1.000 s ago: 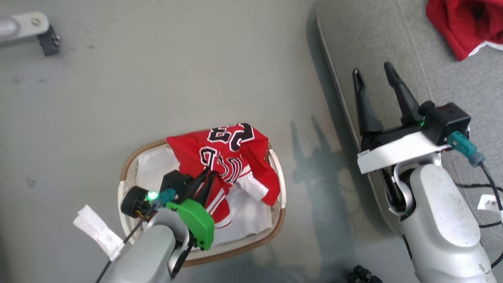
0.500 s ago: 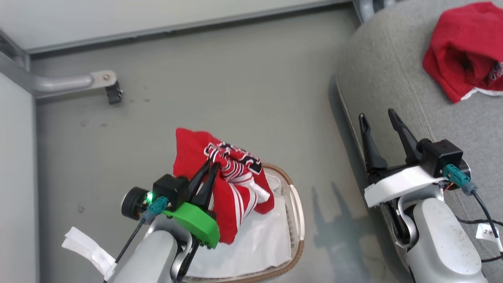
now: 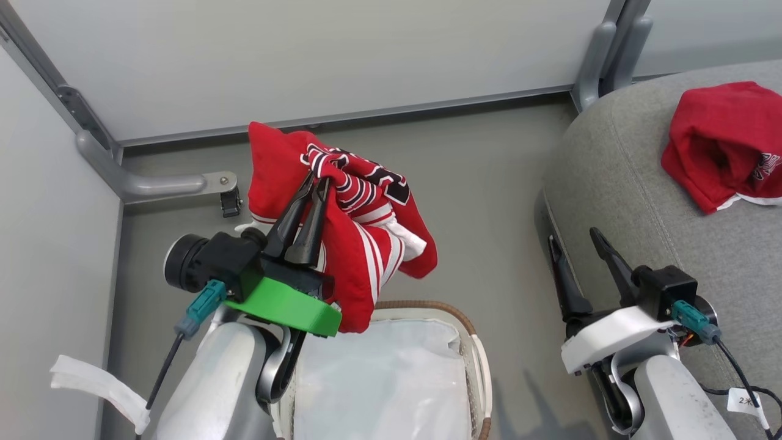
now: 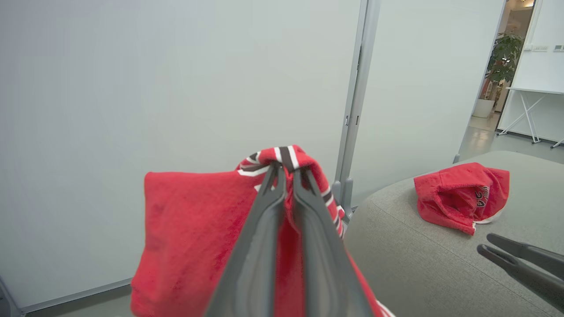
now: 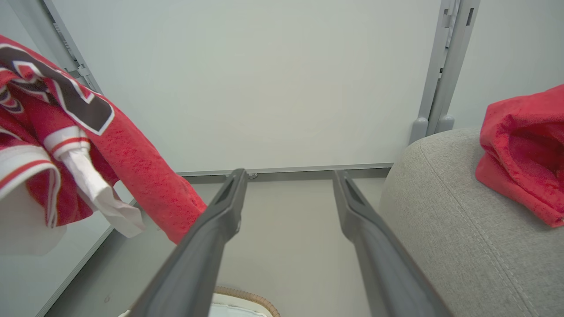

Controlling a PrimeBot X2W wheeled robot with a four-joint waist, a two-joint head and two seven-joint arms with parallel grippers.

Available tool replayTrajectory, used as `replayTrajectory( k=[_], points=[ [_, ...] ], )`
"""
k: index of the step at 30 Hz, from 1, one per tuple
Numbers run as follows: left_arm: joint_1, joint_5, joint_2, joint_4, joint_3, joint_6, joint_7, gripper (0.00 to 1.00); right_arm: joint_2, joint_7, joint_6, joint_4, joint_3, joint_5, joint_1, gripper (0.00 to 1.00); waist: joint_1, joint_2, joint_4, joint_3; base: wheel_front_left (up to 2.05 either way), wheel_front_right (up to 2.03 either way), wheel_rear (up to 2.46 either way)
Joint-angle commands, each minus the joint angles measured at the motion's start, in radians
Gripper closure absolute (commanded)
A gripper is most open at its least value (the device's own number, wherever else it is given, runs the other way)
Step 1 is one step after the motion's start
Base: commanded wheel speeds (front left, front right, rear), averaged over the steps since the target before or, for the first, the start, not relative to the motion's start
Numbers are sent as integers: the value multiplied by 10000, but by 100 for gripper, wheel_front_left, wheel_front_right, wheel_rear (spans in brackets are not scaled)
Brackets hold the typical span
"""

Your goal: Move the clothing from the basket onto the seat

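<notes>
My left gripper point(image 3: 317, 181) is shut on a bunched fold of the red jersey point(image 3: 360, 250) with black lettering and white-striped trim. The jersey hangs in the air above the far end of the basket point(image 3: 484, 366). In the left wrist view the fingers pinch its striped trim point(image 4: 286, 156). Inside the basket lies the white liner point(image 3: 379, 379). A second red garment point(image 3: 721, 143) sits on the grey seat point(image 3: 611, 183) to the right. My right gripper point(image 3: 574, 237) is open with nothing between its fingers, beside the seat's rounded edge.
Pale wall panels stand close behind, joined by a grey metal post point(image 3: 602, 55). A metal bracket with a black foot point(image 3: 229, 198) sticks out at floor level on the left. Grey floor point(image 3: 489, 183) separates the basket from the seat.
My left gripper has lifted the jersey up out of the basket and clear of it. The head camera has tilted up, so the wall is now in sight. The right gripper stays open.
</notes>
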Motion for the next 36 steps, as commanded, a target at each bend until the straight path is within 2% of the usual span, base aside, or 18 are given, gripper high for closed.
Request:
replayTrajectory(
  k=[1, 7, 15, 19, 24, 28, 29, 30, 31, 36],
  points=[
    [161, 97, -54, -159, 67, 8, -4, 100, -42, -47, -14, 40, 71, 8, 202, 0, 1, 0, 124, -350, 0, 0, 0],
    [359, 143, -216, -514, 92, 8, -4, 100, -40, -49, -14, -72, 819, -63, 304, 0, 1, 0, 226, -532, 0, 0, 0],
    [645, 141, -355, -621, -232, 8, -4, 100, -388, -47, -14, -559, 3555, -208, -607, 0, 1, 0, 465, -638, 0, 0, 0],
    [759, 23, -415, -594, -520, 8, -4, 100, -563, -47, -14, -423, 4398, -583, -1483, 0, 1, 0, 626, -681, 0, 0, 0],
    [715, -68, -456, -537, -919, 8, -4, 100, -435, -47, -14, 216, 4804, -1218, -2370, 0, 1, 0, 891, -691, 0, 0, 0],
    [684, -191, -489, -528, -1189, 8, -4, 100, -184, -47, -14, 925, 4839, -1139, -2783, 0, 1, 0, 1101, -680, 0, 0, 0],
    [688, -226, -496, -503, -1257, 8, -4, 100, -146, -49, -14, 1066, 4807, -1043, -2846, 40, 1, 0, 1152, -676, 0, 0, 0],
    [694, -250, -502, -483, -1299, 8, -4, 100, -114, -47, -14, 1192, 4851, -959, -2929, 63, 1, 0, 1198, -674, 0, 0, 0],
    [702, -245, -504, -467, -1302, 8, -4, 100, -72, -47, -14, 1308, 4889, -755, -2956, 100, 1, 0, 1239, -672, 0, 0, 0],
    [749, -122, -514, -419, -1044, 8, -4, 100, -51, -47, -14, 1292, 4926, -52, -2700, 100, 1, 0, 1193, -572, 0, 0, 0]
  ],
)
